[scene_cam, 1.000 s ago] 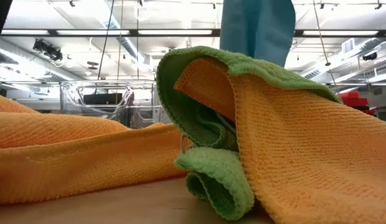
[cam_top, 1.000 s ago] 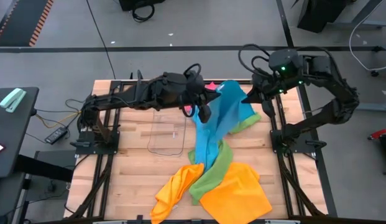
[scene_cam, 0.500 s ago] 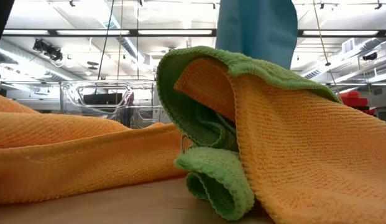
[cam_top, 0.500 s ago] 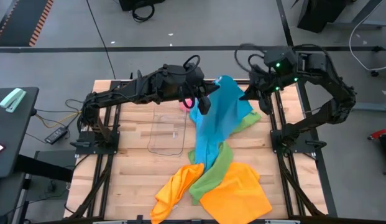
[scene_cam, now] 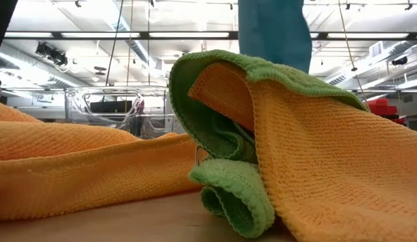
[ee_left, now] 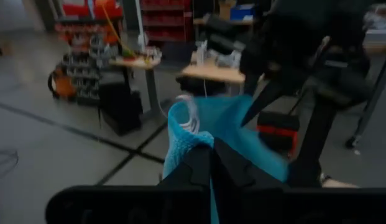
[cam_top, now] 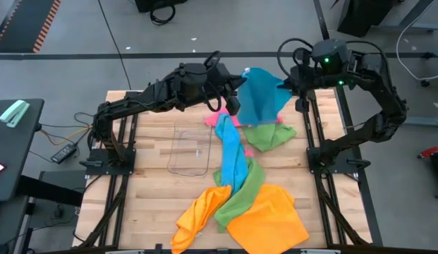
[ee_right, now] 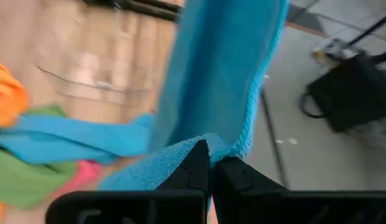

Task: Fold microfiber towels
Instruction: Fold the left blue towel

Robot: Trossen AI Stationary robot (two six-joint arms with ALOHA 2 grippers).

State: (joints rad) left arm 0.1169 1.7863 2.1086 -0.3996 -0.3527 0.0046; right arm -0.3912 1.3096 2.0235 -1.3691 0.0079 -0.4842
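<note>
You have the blue towel (cam_top: 257, 99) lifted off the desk (cam_top: 151, 190), left gripper (ee_left: 211, 163) and right gripper (ee_right: 209, 163) fingers each clenched on a corner. Next: spread it taut and lay it flat for folding.

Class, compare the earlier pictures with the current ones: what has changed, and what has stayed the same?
Both grippers, left and right, stayed shut on the blue towel and carried it toward the table's far edge, uncovering a pink towel. The orange towel and green towel stayed put.
</note>
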